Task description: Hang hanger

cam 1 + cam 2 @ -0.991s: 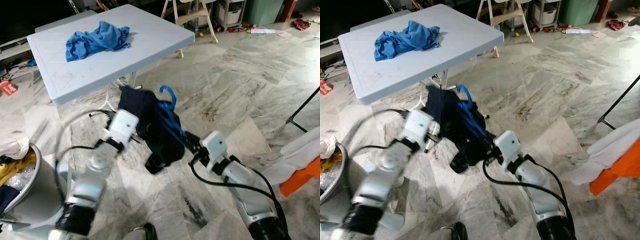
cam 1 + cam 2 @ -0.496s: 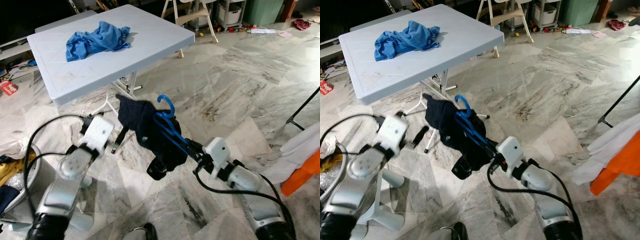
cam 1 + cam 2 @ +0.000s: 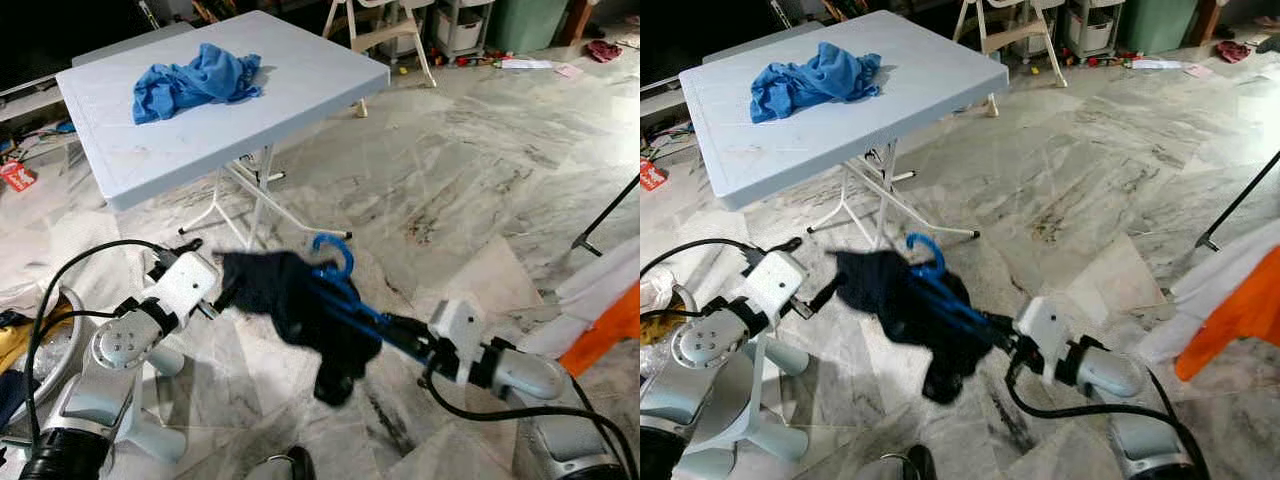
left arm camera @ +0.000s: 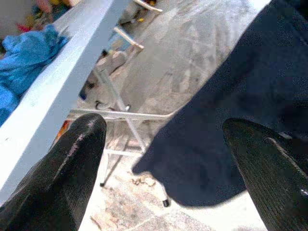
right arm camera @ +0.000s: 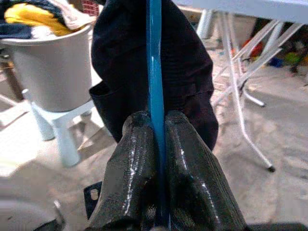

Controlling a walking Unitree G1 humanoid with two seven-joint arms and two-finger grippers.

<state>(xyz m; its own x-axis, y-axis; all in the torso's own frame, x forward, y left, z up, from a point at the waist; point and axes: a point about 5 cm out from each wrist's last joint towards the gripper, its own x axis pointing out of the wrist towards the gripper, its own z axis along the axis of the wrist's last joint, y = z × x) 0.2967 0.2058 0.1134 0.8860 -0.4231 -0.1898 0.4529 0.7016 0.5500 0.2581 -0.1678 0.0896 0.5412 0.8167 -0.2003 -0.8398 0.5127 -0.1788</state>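
Right hand (image 5: 156, 144) clamps blue hanger (image 3: 345, 290); left hand (image 4: 163, 159) spread, seemingly off dark garment (image 3: 300, 305).

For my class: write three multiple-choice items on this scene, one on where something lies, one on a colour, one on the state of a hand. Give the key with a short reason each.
1. Where does the blue cloth lie?
A. on the floor
B. on the table
C. in the bin

2. What colour is the hanger?
A. blue
B. white
C. red

3. How is the right hand?
A. open, holding nothing
B. shut on the hanger
C. shut on the cloth

Key:
1 B, the cloth is crumpled on the table.
2 A, the hanger with its dark garment is blue.
3 B, the right hand pinches the hanger's bar between its fingers.
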